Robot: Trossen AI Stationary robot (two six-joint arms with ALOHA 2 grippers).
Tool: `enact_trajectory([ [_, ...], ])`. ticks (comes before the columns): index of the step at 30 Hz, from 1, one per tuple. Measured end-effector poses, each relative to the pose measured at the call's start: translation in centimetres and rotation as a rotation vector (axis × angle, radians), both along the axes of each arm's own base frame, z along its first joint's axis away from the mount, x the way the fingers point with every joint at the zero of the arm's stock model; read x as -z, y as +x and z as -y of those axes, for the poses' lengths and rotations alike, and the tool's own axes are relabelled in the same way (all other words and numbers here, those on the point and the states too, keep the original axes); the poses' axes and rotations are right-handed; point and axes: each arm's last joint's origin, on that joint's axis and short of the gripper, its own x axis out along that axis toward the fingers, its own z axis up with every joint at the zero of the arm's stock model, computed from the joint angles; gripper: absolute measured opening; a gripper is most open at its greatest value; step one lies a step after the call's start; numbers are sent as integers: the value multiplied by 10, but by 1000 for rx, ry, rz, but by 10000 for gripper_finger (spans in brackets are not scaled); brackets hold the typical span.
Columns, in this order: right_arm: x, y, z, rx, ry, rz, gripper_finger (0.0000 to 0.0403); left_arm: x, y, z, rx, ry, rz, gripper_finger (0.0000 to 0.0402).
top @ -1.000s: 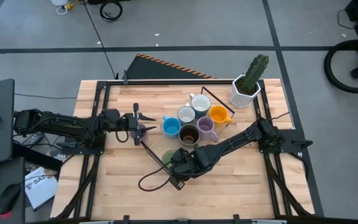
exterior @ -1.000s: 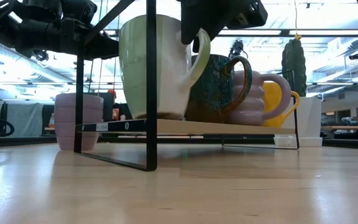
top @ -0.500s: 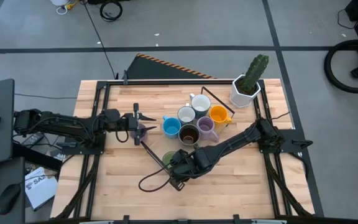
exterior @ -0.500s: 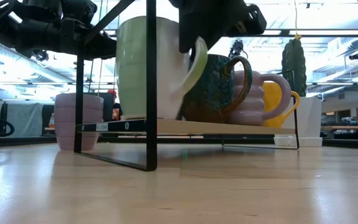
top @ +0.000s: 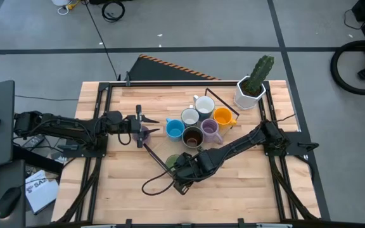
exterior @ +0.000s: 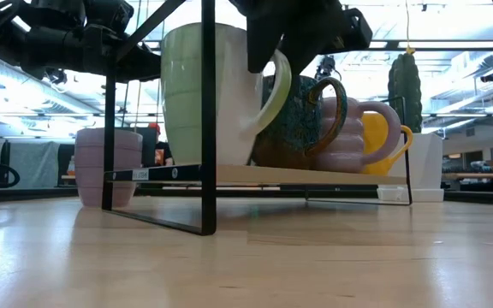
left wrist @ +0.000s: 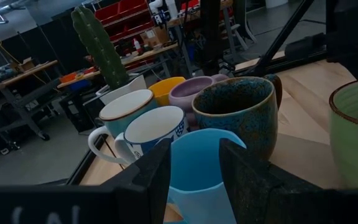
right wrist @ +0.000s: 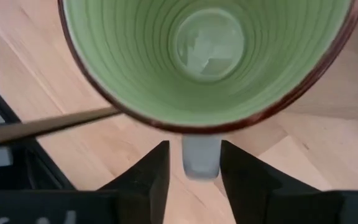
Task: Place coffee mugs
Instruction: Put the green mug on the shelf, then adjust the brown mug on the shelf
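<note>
A green mug (top: pixel 170 160) stands on the near corner of the black wire rack's wooden shelf (exterior: pixel 332 175). It is upright in the low view (exterior: pixel 199 94). My right gripper (top: pixel 179 166) is at its handle. Behind it on the shelf stand the dark brown (top: pixel 192 136), blue (top: pixel 174 129), lavender (top: pixel 211 128), orange (top: pixel 223 116) and two white mugs (top: pixel 190 116). A second lavender mug (exterior: pixel 108 167) stands on the table left of the rack. My left gripper (top: pixel 139 130) hovers open over it and touches nothing. My right gripper has the green mug's handle (right wrist: pixel 201 163) between its two fingers (right wrist: pixel 241 177), which are open around it. It comes from above, on the mug's near right side. The mug stands upright with its base on the shelf (exterior: pixel 204 161).
A white faceted pot with a cactus (top: pixel 252 88) stands at the table's far right corner. The rack's black frame posts (exterior: pixel 208 120) rise beside the green mug. The right arm's own black cable (top: pixel 154 185) loops in the air near the right gripper. Bare wood lies along the near edge.
The green mug tipped a little half a second ago and now stands upright on the shelf again. My right gripper stayed at its handle and shifted only slightly.
</note>
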Motion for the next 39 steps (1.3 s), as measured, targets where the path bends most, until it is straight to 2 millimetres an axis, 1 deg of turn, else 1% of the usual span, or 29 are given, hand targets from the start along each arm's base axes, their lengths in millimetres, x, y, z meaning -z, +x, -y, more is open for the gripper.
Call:
enact_trajectory([
  [3,-6,-3,3,8,23,-6,164,0,0,0,0,0,0,141],
  [9,-29,-14,9,27,30,10,203,0,0,0,0,0,0,141],
  [11,-37,-21,12,34,-1,2,213,0,0,0,0,0,0,141],
  [15,-49,-43,21,82,-127,-88,223,0,0,0,0,0,0,141],
  [19,-56,-51,32,103,-168,-121,220,0,0,0,0,0,0,141],
  [25,-53,-49,52,140,-201,-192,215,0,0,0,0,0,0,141],
  [32,-51,-43,74,161,-191,-231,215,0,0,0,0,-1,-5,141],
  [37,-51,-41,82,149,-185,-238,213,1,0,0,0,-1,-6,141],
  [39,-46,-40,84,145,-168,-244,209,1,0,0,0,-2,-7,141],
])
